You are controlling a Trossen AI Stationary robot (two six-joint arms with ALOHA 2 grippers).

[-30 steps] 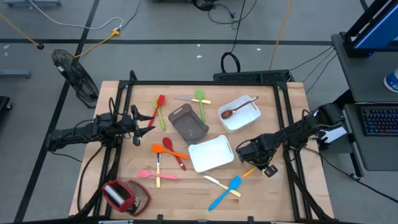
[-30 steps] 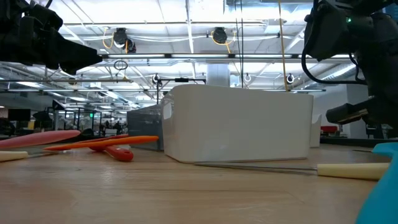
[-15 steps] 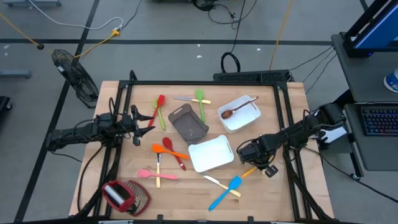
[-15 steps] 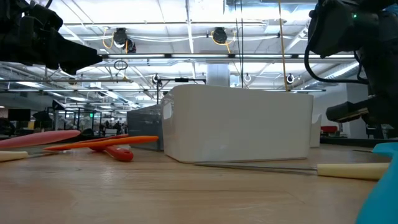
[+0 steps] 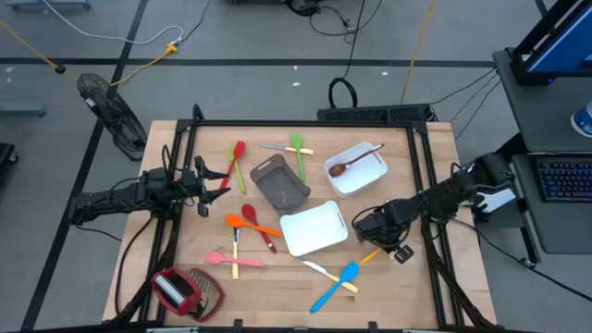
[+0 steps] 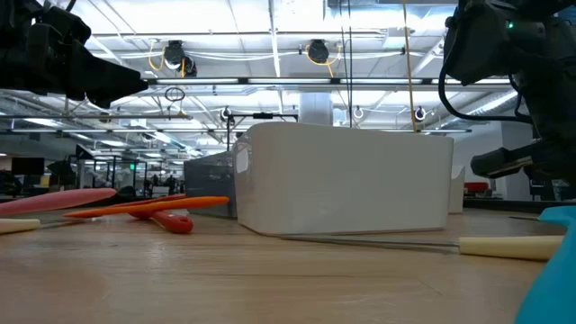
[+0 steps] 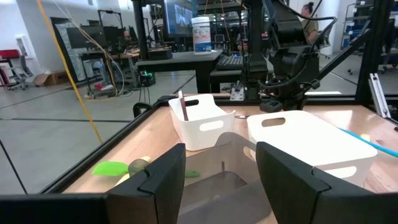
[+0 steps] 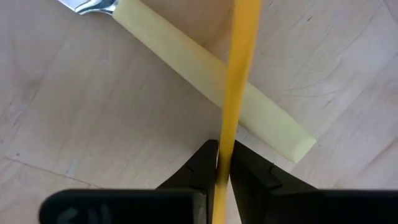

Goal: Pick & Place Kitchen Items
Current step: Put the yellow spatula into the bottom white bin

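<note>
My right gripper is at the table's right, just right of a white tray, shut on a thin yellow-orange utensil handle. That handle sticks out of the gripper toward the near edge, next to a blue spatula that lies across a pale-handled knife. The yellow utensil's head is hidden. My left gripper is open and empty above the table's left side, facing a grey-brown tray. Red, orange and pink utensils lie on the wood between the arms. My right gripper pinches the thin yellow-orange handle between its two fingertips, coming from above and pointing down. The handle runs out from the fingers and passes over another utensil's pale handle. I cannot tell whether it is lifted clear of the table.
A white tray holding a brown wooden spoon stands at the far right. A red spatula, a green spoon and metal cutlery lie at the far side. A red-and-wire-mesh tool sits at the near left corner.
</note>
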